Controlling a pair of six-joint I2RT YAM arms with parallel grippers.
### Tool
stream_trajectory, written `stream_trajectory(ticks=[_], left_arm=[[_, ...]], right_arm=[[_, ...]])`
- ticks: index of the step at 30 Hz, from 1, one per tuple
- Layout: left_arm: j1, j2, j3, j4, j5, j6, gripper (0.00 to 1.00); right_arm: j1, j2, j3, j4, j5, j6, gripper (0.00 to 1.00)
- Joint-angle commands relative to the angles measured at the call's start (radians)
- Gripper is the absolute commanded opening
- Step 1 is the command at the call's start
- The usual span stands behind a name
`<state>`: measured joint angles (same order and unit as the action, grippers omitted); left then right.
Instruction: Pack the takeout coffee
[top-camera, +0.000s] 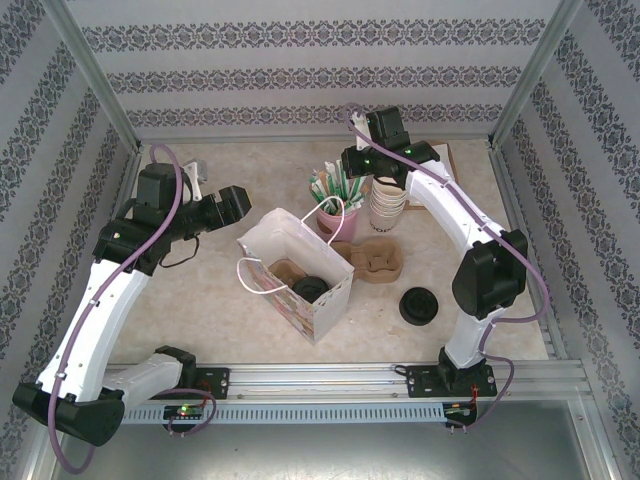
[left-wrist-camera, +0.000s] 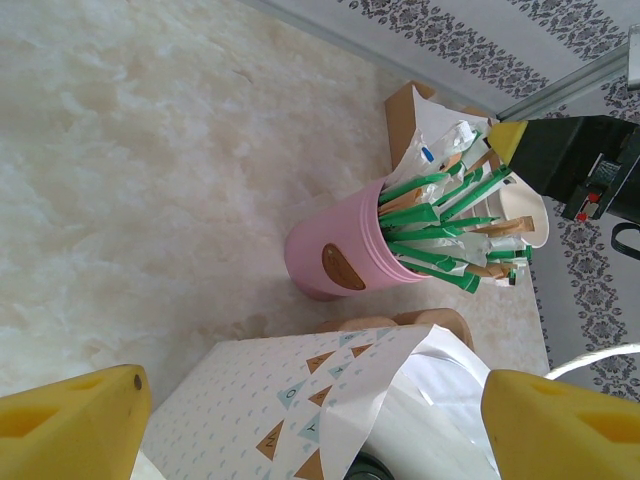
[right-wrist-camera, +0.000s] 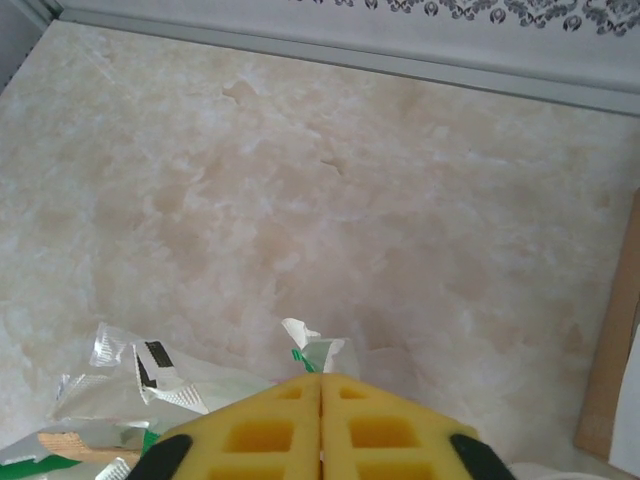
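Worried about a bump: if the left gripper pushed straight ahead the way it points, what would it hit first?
Most likely the paper bag, whose rim sits between the open fingers of the left gripper. The pink cup stands just beyond. Depth is unclear.

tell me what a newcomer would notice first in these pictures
The white paper bag standing open mid-table, with a black lid showing inside it. Just beyond it, a pink cup bristles with green and white packets, beside a stack of cream cups. The right gripper hangs shut near those packets, while the left gripper faces the bag wide open.
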<state>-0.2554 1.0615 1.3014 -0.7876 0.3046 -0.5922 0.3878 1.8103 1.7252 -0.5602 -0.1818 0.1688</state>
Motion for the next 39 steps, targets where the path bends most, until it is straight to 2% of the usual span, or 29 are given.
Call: stream_trajectory(ticks=[1, 3, 26, 34, 39], left_arm=[[-0.009, 0.000, 0.001, 0.025, -0.018, 0.009, 0.86], [-0.009, -0.001, 0.003, 0.025, -0.019, 0.011, 0.87], [-0.009, -0.015, -0.008, 0.051, -0.021, 0.021, 0.87], [-0.009, -0.025, -0.022, 0.061, -0.021, 0.021, 0.87], [-0.009, -0.029, -0.033, 0.073, -0.018, 0.014, 0.87]], right_arm=[[-0.007, 0.009, 0.042, -0.024, 0.000, -0.014, 0.03], [-0.004, -0.006, 0.042, -0.027, 0.004, -0.018, 0.00], [0.063, -0.396, 0.032, -0.048, 0.023, 0.020, 0.00], [0.133, -0.585, 0.062, -0.040, 0.073, 0.035, 0.00], [0.196, -0.673, 0.072, -0.017, 0.054, 0.042, 0.00]])
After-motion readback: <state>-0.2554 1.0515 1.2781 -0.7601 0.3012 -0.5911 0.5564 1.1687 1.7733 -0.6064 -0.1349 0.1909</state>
